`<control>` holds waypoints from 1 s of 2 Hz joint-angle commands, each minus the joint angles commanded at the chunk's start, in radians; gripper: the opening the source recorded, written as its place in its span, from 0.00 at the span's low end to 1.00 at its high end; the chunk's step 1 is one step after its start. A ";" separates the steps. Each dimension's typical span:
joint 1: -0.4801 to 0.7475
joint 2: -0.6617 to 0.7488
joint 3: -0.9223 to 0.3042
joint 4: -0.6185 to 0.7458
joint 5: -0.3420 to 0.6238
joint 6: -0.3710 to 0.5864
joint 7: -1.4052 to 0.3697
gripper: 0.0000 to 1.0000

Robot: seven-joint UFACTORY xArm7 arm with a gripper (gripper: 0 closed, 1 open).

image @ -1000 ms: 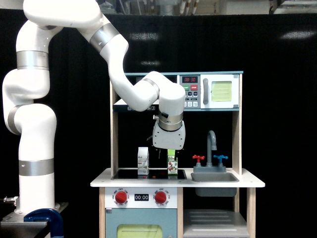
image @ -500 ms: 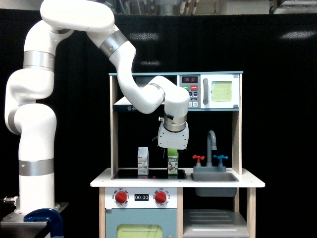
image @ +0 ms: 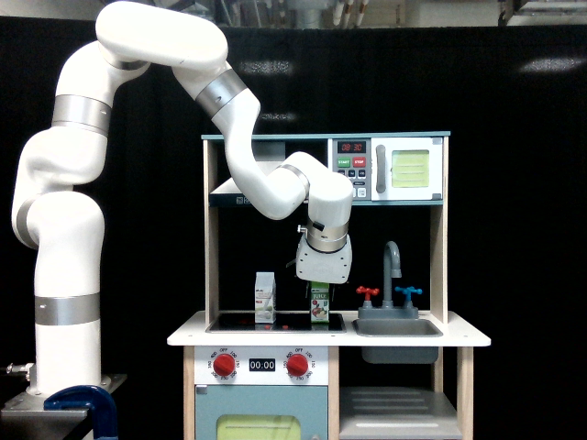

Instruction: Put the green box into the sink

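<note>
The green box (image: 319, 307) stands upright on the black stovetop (image: 240, 323) of the toy kitchen, a light-green carton with a white label and red fruit picture. My gripper (image: 319, 291) points down at a slant over it, and its body hides the gabled top. Dark fingers show on either side of the carton's upper part, apparently open around it. The grey sink (image: 396, 327) lies just toward the exterior view's right of the box, set into the white counter.
A white-grey carton (image: 265, 297) stands on the stovetop toward the exterior view's left of the green box. A grey faucet (image: 393, 261) with red and blue taps rises behind the sink. The shelf and microwave (image: 410, 169) hang above my wrist.
My gripper has moved slightly toward the exterior view's right and come down over the green box, now covering its top. The box itself has not moved.
</note>
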 joint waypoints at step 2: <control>-0.087 0.017 0.086 0.029 -0.011 -0.002 0.010 0.00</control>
